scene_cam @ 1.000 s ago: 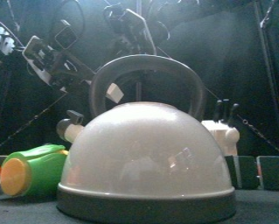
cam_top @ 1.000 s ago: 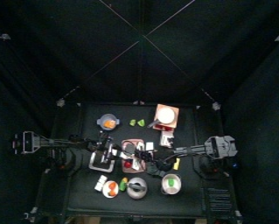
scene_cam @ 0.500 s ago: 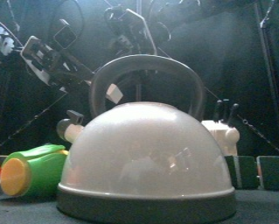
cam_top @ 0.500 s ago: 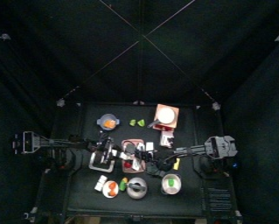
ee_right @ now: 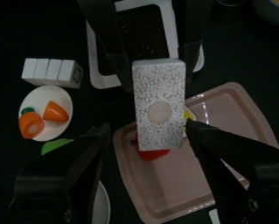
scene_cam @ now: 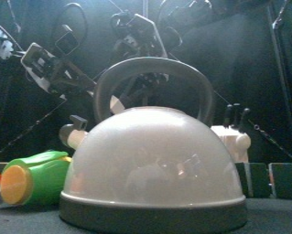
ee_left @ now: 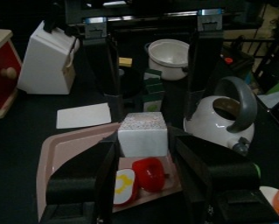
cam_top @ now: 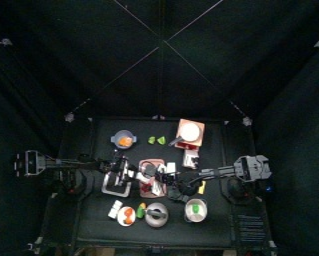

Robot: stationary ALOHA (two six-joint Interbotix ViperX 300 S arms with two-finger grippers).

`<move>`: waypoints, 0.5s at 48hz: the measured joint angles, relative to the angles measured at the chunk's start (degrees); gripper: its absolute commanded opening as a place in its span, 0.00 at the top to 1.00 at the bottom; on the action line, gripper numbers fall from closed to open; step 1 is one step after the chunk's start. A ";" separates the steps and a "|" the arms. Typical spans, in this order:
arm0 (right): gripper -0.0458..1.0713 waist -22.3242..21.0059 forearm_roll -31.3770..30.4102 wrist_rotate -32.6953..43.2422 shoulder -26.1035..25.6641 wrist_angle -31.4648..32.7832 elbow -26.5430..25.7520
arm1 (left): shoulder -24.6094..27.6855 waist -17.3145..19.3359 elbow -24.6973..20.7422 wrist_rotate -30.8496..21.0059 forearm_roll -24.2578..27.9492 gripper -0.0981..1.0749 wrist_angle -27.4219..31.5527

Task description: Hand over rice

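Note:
The rice (ee_left: 145,134) is a white speckled block held level over a pink tray (ee_left: 59,157) at the table's middle. My left gripper (ee_left: 146,145) is shut on one end of it, a jaw pressed to each side. In the right wrist view the same rice block (ee_right: 162,101) runs lengthwise away from my right gripper (ee_right: 152,129). That gripper's jaws stand open, wider than the block, with a gap showing on one side. From above, the two grippers meet over the pink tray (cam_top: 155,186).
A white kettle (scene_cam: 155,164) fills the front view, with a green toy (scene_cam: 32,178) beside it. Red and yellow food (ee_left: 148,173) lies in the tray. Around it stand a white bowl (ee_left: 170,57), a white box (ee_left: 48,61) and a plate of orange pieces (ee_right: 45,112).
Behind the kettle the arms have shifted slightly in the front view. Nothing on the table has moved.

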 measured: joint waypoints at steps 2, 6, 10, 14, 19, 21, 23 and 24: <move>0.08 0.00 0.00 0.00 -0.26 0.09 0.44 | -0.35 0.26 0.44 0.00 0.00 0.40 0.00; 0.08 0.00 0.00 0.00 -1.05 0.00 1.14 | -1.41 0.88 1.49 0.00 0.00 0.40 0.09; 0.08 0.00 0.00 0.00 -1.85 0.00 1.93 | -2.81 1.67 3.25 0.00 0.00 0.40 0.09; 0.08 -0.18 0.00 0.00 -2.64 -0.18 3.16 | -4.83 2.72 5.10 0.00 0.00 0.40 0.09; 0.08 -0.44 0.09 0.09 -3.78 -0.62 4.57 | -8.53 4.04 7.82 0.00 0.09 0.40 0.09; 0.08 -0.53 0.26 0.09 -4.22 -0.97 5.01 | -10.63 4.57 9.40 -0.09 0.09 0.40 0.26; 0.08 -0.79 0.44 0.09 -4.66 -1.41 5.54 | -12.30 4.75 10.72 0.00 0.09 0.40 0.44; 0.08 -0.88 0.44 0.00 -4.92 -1.67 5.71 | -13.01 4.75 11.25 0.00 0.09 0.40 0.70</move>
